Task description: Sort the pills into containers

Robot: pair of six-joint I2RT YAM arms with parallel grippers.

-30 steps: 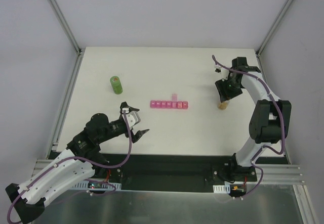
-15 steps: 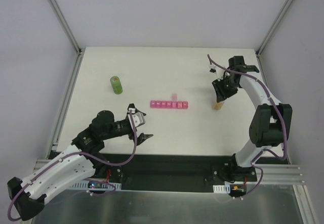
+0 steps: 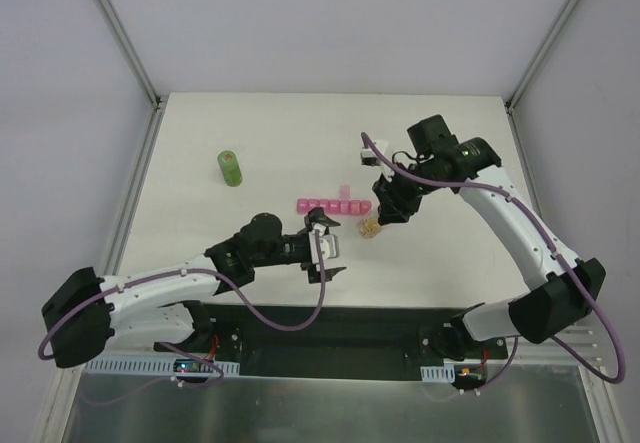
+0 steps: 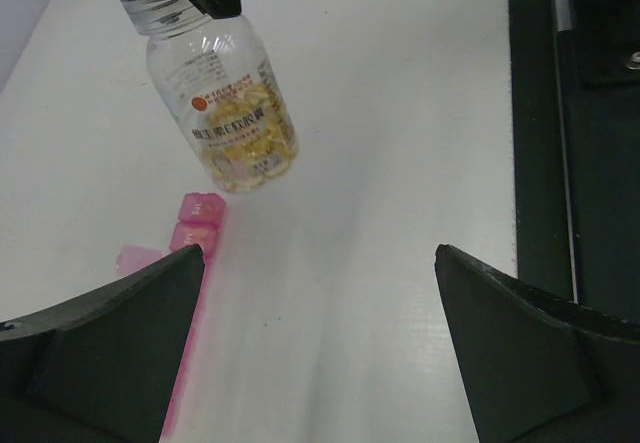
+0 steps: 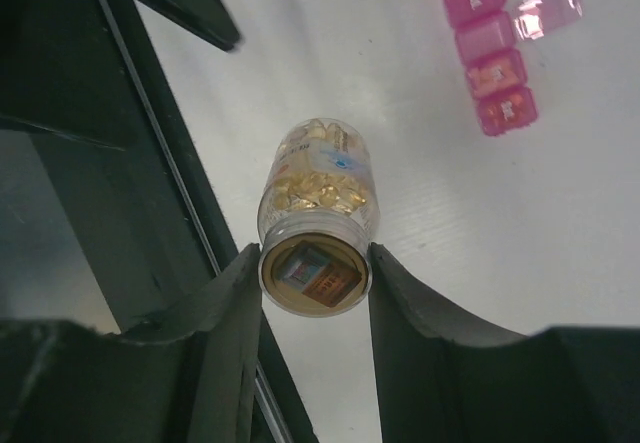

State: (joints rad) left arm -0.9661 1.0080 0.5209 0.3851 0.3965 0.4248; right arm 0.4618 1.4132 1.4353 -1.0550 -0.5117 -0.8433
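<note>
Barely begun. Pills (image 4: pixel 245 148) sit heaped inside the bottle (image 4: pixel 222 103); some show through a closed container lid. Right gripper (image 5: pixel 315 275) pinches the bottle's neck, just off the containers' (image 3: pixel 333 206) right end, mid-table (image 3: pixel 200 263). One lid (image 5: pixel 548 11) stands open. Left gripper (image 3: pixel 328 246) is spread wide, holding nothing, on the containers' near side. Pouring and sorting remain.

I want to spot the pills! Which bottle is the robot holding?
The clear bottle, pinched in the right gripper; the green bottle stands alone, untouched.

A lab: white table (image 3: pixel 430 263) inside aluminium frame (image 3: pixel 121 35).
</note>
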